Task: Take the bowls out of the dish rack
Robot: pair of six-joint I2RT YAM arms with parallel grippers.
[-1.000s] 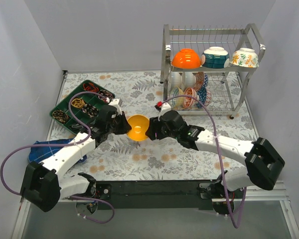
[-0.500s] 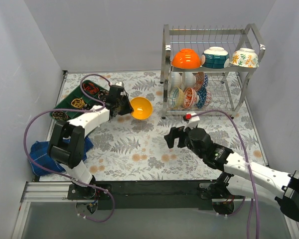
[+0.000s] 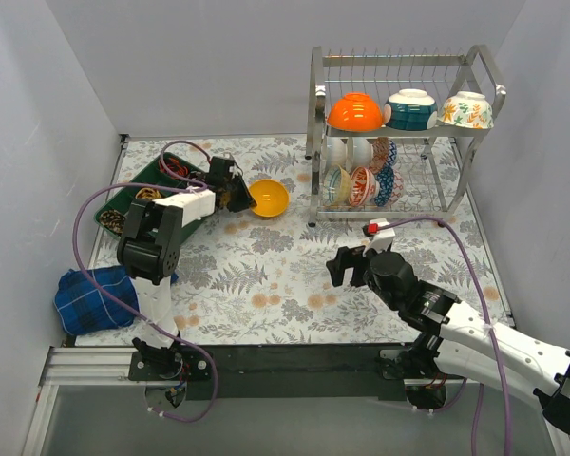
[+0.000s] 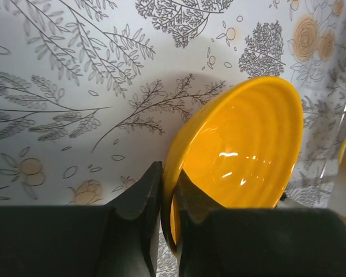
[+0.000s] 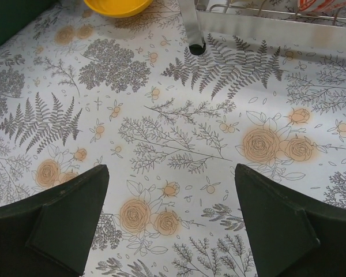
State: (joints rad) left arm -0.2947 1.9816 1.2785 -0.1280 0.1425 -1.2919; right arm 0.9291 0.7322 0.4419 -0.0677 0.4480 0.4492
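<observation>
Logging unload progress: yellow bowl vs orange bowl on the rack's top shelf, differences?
The yellow bowl is off the dish rack; the orange bowl sits on its top shelf. Yellow shows its inside, rim pinched by the left gripper; orange lies upside down, untouched. Both plain, unpatterned.

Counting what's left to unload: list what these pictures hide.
Lower-shelf bowls: top external, crowded behind dish rack wires; count unclear.
Yellow bowl: left wrist, near rim hidden by left gripper.
Dish rack: right wrist, cut by top edge.
Green tray contents: top external, too small.
</observation>
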